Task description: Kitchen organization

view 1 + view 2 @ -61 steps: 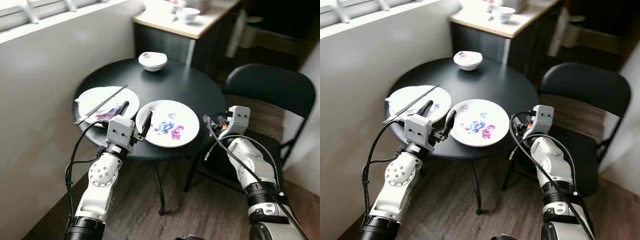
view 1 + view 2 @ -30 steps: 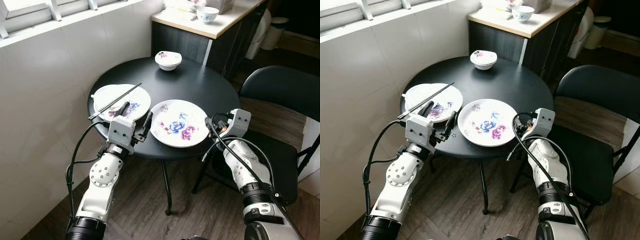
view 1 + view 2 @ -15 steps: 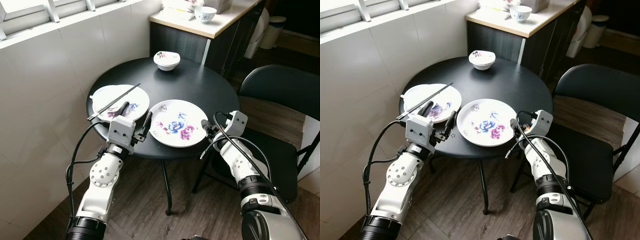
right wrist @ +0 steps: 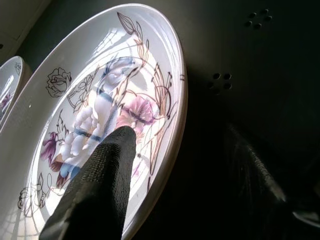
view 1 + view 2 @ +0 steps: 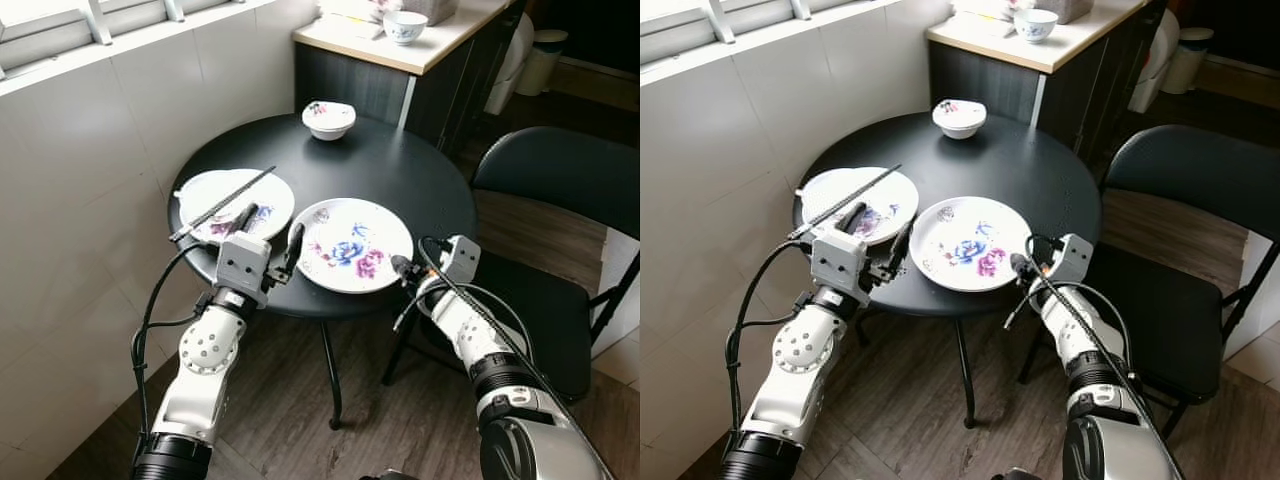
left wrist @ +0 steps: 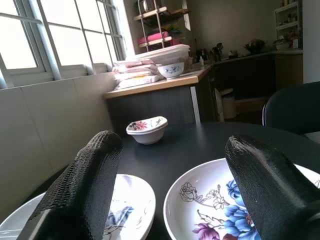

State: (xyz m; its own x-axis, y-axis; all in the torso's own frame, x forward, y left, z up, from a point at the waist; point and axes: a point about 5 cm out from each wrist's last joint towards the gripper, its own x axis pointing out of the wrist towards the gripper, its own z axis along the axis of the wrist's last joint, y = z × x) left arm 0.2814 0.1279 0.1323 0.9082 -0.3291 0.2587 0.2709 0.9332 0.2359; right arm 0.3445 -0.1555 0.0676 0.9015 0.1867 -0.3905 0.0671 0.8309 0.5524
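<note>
A round black table [image 5: 405,170] carries two white plates with floral prints. The middle plate [image 5: 350,245] lies near the front edge. The left plate [image 5: 258,186] has dark chopsticks [image 5: 225,196] laid across it. At the far side sits a small floral bowl [image 5: 328,117]. My left gripper [image 5: 270,232] hovers open at the table's near-left edge, between the two plates, holding nothing. My right gripper [image 4: 175,135] is open at the middle plate's right rim, with one finger [image 4: 100,185] over the plate and the other beside it in shadow.
A black folding chair [image 5: 560,180] stands right of the table, close to my right arm. Behind the table is a dark cabinet with a light countertop [image 5: 400,50] holding a bowl [image 5: 405,25]. A white tiled wall [image 5: 80,200] under a window closes the left side.
The camera view has shifted slightly. My right gripper has moved in toward the table and now reaches the middle plate's rim. The left gripper has stayed where it was.
</note>
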